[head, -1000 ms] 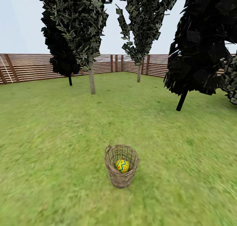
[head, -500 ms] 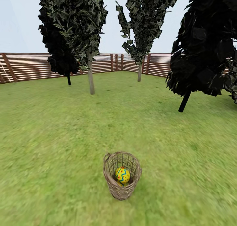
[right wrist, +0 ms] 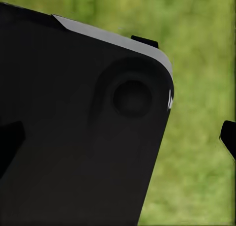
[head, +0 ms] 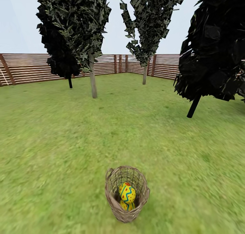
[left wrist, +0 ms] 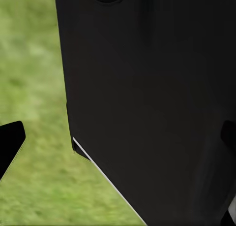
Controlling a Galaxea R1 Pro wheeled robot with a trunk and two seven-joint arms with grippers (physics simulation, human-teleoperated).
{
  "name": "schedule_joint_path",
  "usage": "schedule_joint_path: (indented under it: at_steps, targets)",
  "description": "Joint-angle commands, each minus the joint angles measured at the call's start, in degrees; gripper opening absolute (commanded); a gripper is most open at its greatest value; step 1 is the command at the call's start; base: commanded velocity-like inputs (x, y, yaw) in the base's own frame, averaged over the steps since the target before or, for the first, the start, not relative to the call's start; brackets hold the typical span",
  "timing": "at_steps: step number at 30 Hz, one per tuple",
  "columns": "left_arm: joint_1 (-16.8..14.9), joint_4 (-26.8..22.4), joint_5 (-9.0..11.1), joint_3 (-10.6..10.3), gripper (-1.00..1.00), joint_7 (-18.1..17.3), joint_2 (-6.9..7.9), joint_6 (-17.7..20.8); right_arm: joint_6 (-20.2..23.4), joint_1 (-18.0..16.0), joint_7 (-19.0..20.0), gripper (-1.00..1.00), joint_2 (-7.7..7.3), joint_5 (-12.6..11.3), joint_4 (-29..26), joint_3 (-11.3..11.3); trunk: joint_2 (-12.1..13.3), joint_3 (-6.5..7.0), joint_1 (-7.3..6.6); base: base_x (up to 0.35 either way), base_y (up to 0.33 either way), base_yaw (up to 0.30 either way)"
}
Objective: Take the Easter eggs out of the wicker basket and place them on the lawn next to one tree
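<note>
The wicker basket (head: 126, 194) stands on the lawn (head: 68, 142) low in the middle of the head view, its loop handle on the left of the rim. One yellow Easter egg (head: 127, 192) with a blue zigzag lies inside, and part of a second egg (head: 126, 205) shows under it; a third is hidden. A tree with a pale trunk (head: 92, 78) stands far behind at the left, another (head: 145, 74) by the fence. In the wrist views my left gripper (left wrist: 118, 140) and right gripper (right wrist: 118, 140) are open over grass, with dark robot body behind them.
A black-trunked tree (head: 194, 106) with black foliage stands at the right, and another thin black trunk (head: 70, 81) at the back left. A brown slat fence (head: 27, 68) closes the far side. Open grass lies between the basket and the trees.
The camera has moved forward: the basket now sits lower and larger in the head view, and a second egg has come into sight beneath the first.
</note>
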Motion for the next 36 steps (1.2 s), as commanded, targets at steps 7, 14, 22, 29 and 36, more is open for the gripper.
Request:
schedule_joint_path:
  at_steps: [7, 14, 22, 29, 36]
  targets:
    - [0.0, -0.05, 0.04, 0.0, 1.0, 0.04, 0.03, 0.09, -0.16, -0.05, 0.03, 1.0, -0.19, -0.08, -0.48, 0.04, -0.02, -0.05, 0.03, 0.322, 0.0, 0.0]
    - [-0.17, -1.83, -0.73, -0.25, 1.0, -0.02, 1.86, 0.69, 8.43, -2.69, -0.21, 1.0, -0.36, -0.4, -15.94, -0.11, -0.02, -0.05, 0.03, 0.076, 0.0, 0.0]
    - [-6.18, -9.42, -0.39, -0.08, 1.0, -0.03, 5.25, 3.68, 29.1, -11.05, 0.12, 1.0, -0.4, -0.37, -21.18, -0.12, -0.02, -0.05, 0.03, 0.003, 0.0, 0.0]
    - [-20.8, -12.34, -0.8, -0.19, 1.0, 0.1, 6.49, 22.56, 34.78, -19.49, 0.15, 1.0, -0.44, -1.35, -21.64, -0.55, -0.02, -0.05, 0.03, 0.0, 0.0, 0.0]
    - [-35.11, -27.41, -0.77, -0.3, 1.0, 0.04, 3.45, 38.98, 45.04, -29.6, 0.04, 1.0, -0.69, -7.22, -22.4, -1.07, -0.02, -0.05, 0.03, 0.0, 0.0, 0.0]
